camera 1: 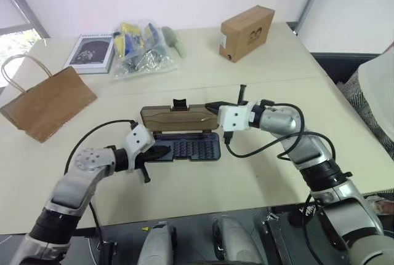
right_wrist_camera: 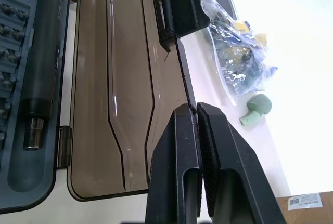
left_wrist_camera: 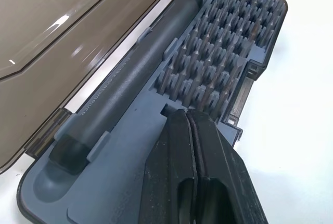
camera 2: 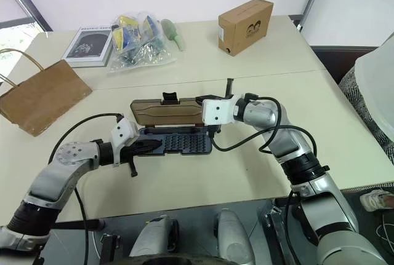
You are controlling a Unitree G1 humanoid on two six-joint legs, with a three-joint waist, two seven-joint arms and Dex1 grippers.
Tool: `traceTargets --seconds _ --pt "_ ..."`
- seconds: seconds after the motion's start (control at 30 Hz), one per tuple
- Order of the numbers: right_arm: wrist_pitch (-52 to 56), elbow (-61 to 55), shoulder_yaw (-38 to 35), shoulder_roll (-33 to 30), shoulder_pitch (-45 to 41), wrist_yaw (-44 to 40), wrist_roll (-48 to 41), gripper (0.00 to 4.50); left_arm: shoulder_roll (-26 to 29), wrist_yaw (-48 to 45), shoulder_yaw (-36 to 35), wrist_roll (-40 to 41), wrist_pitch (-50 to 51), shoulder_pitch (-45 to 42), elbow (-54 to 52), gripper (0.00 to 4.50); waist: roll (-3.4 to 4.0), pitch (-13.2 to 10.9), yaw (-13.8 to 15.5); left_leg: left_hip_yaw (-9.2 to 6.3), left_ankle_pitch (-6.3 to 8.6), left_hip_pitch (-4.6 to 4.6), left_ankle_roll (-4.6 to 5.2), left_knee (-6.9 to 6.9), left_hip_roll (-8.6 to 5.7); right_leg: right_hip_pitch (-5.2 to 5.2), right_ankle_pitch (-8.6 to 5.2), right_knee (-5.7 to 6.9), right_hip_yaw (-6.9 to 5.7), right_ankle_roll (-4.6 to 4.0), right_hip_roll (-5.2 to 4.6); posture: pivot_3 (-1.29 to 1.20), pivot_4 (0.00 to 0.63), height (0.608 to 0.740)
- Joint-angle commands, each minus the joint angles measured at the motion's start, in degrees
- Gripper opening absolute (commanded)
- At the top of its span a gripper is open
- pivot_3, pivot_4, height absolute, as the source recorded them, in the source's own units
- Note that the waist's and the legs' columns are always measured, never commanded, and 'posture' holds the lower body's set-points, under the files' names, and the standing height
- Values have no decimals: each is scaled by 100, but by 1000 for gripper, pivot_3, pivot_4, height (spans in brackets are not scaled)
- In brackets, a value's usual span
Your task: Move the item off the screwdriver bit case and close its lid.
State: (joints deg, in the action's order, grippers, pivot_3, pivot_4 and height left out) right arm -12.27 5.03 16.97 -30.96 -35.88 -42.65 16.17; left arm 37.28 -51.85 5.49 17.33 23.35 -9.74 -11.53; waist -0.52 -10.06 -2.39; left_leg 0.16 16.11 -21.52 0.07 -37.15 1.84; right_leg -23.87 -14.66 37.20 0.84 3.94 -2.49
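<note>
Two grippers work at the open case [camera 1: 184, 149] on the table [camera 1: 258, 173]. Left gripper [camera 1: 161, 154], fingers pressed together and empty, rests its tips on the tray's left end, near the bit rows. Right gripper [camera 1: 212, 106], fingers clamped on the lid [camera 1: 178, 118], pinches its thin far edge at the right end; the lid stands tilted up from the hinge. Bag [camera 1: 46, 102] stands upright at far left, well apart from the case.
</note>
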Motion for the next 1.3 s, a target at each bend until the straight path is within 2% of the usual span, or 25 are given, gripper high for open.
traceTargets --seconds 0.03,0.47,0.73,1.0,1.17,1.3 --pt "-237 -151 0 33 -150 -50 -99 44 -79 -12 -221 339 127 -33 -351 0 -4 -2 0 0 0 0 0 0 0 0 0 0 0 0 0 0 150 740" --pt "-516 152 60 77 -249 -122 -98 44 -76 21 -516 735 430 -319 -426 0 -6 -4 6 0 0 0 0 0 0 0 0 0 0 0 0 0 150 740" --pt "-595 208 67 64 -250 -131 -62 44 -253 294 -1096 1559 1114 -1134 -475 0 -14 -8 1 0 0 -1 0 -1 -1 0 1 0 0 1 1 0 150 740" --pt "-615 221 75 62 -247 -141 -48 44 -413 823 -1853 2253 1580 -2264 49 0 -23 -14 -9 -1 -2 0 -3 -2 -2 0 1 0 -1 3 3 0 150 740" --pt "-618 197 77 65 -243 -150 -44 44 -204 1049 -1754 1394 872 -2446 1013 0 -23 -14 -12 -1 -5 0 -9 -2 -2 0 1 0 -1 3 4 0 150 740" --pt "-626 213 75 72 -270 -149 -34 44 64 937 -1295 328 -307 -2279 2031 0 -22 -15 -9 1 -8 1 -13 2 -2 -3 1 0 0 2 6 0 150 740"
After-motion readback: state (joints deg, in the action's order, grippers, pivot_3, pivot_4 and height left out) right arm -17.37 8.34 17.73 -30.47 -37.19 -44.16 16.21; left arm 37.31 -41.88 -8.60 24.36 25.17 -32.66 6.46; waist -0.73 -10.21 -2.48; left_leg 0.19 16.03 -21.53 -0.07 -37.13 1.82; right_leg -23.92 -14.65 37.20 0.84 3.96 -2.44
